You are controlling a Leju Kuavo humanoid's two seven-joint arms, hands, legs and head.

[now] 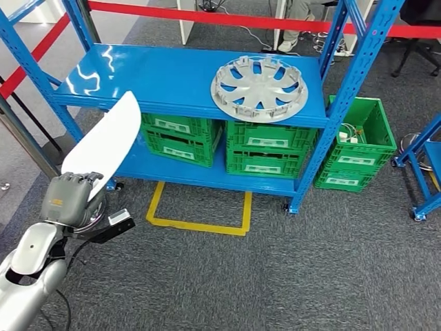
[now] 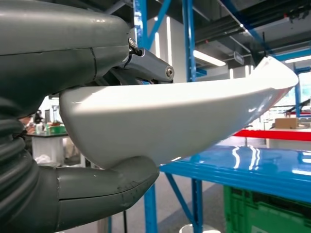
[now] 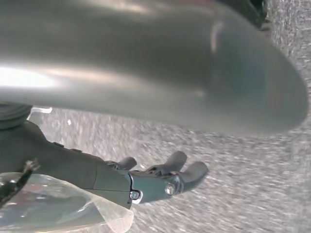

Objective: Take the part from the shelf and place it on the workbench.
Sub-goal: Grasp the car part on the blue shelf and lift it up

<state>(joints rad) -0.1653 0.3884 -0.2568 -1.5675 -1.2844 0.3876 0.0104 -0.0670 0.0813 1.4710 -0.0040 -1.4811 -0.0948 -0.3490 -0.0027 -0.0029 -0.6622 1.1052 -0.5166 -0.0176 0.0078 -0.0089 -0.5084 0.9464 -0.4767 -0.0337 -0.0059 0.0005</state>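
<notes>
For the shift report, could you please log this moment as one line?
left robot hand: holds white part | right robot hand: open, empty | hubcap: on shelf

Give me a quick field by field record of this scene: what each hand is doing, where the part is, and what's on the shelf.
left hand: grips the white curved panel at its lower end, thumb under it, fingers over
white curved panel: off the shelf, in the air in front of the blue shelf
right hand: holds nothing, fingers apart, over grey carpet
top shelf: silver hubcap lying flat
lower shelf: green crates side by side
floor: yellow taped outline, another green crate right of the rack
</notes>
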